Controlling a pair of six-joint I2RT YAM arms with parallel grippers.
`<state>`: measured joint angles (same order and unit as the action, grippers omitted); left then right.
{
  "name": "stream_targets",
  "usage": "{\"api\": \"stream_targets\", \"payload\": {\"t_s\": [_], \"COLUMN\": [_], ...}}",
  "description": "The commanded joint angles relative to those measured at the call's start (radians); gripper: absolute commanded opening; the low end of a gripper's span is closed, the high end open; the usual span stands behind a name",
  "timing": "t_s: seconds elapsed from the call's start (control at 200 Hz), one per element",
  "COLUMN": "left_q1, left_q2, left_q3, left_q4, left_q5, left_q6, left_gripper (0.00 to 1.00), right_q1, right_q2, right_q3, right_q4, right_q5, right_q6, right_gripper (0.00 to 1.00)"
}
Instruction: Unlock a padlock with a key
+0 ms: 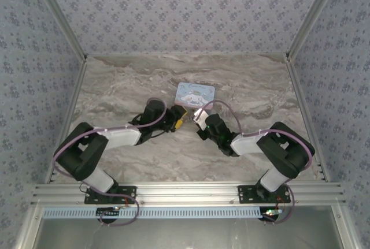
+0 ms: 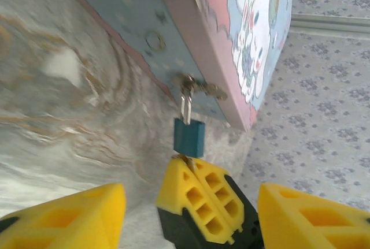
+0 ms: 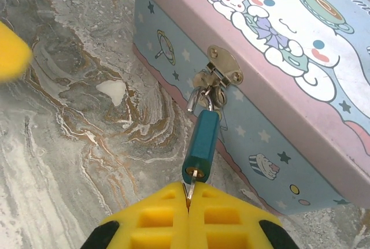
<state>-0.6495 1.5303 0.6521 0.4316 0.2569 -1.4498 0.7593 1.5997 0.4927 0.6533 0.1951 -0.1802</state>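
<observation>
Padlock (image 3: 202, 142) is hanging off the brass hasp (image 3: 222, 67) on the front of the cartoon tin (image 3: 173, 52), about dead centre of the right wrist view, teal body tilted with its keyhole end toward the bottom of the frame. The key (image 3: 189, 190) pokes out of that end, and the right tool (image 3: 188, 205) is pinched tight on it, yellow pads pressed together with just the thin shaft showing above them. Left tool (image 1: 176, 119) is spread wide and gripping nothing, its fingers (image 2: 69, 217) sitting in the bottom corners of the left wrist view, the right tool's tip in the gap between them just under the lock. From above, the tin sits mid-frame on the counter (image 1: 254, 93), both arms angled in at it. It's a swirly grey-brown marble look. Walls (image 1: 173, 6) on three sides have pale blue-grey wallpaper with a small repeating floral print, and silver metal rails (image 1: 185, 191) run along the bottom of the frame
</observation>
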Motion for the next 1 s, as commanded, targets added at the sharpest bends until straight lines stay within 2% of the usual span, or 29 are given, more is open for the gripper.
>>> {"api": "stream_targets", "payload": {"t_s": [0.0,0.23,0.37,0.645,0.849,0.999], "left_q1": [0.062,0.098,0.115,0.208,0.221,0.221], "left_q2": [-0.072,-0.121,-0.094,0.110,0.268,0.346], "left_q3": [0.029,0.159,0.214,0.361,0.480,0.535], "left_q4": [-0.208,-0.339,-0.341,-0.355,-0.367,-0.373], "left_q5": [-0.039,-0.056,-0.030,0.097,0.163,0.169], "left_q6": [0.168,0.594,0.768,0.833,0.841,0.838], "left_gripper": [0.67,0.84,0.91,0.95,0.94,0.92], "right_q1": [-0.007,-0.014,-0.022,-0.041,-0.051,-0.059], "right_q2": [0.010,0.009,0.017,0.028,0.036,0.028], "right_q3": [-0.019,-0.016,-0.016,-0.011,-0.011,-0.010], "right_q4": [-0.006,-0.015,-0.013,-0.018,-0.017,-0.026], "right_q5": [-0.030,-0.053,-0.071,-0.102,-0.118,-0.134], "right_q6": [0.054,0.097,0.117,0.163,0.180,0.195], "right_gripper": [0.00,0.00,0.00,0.00,0.00,0.00]}}
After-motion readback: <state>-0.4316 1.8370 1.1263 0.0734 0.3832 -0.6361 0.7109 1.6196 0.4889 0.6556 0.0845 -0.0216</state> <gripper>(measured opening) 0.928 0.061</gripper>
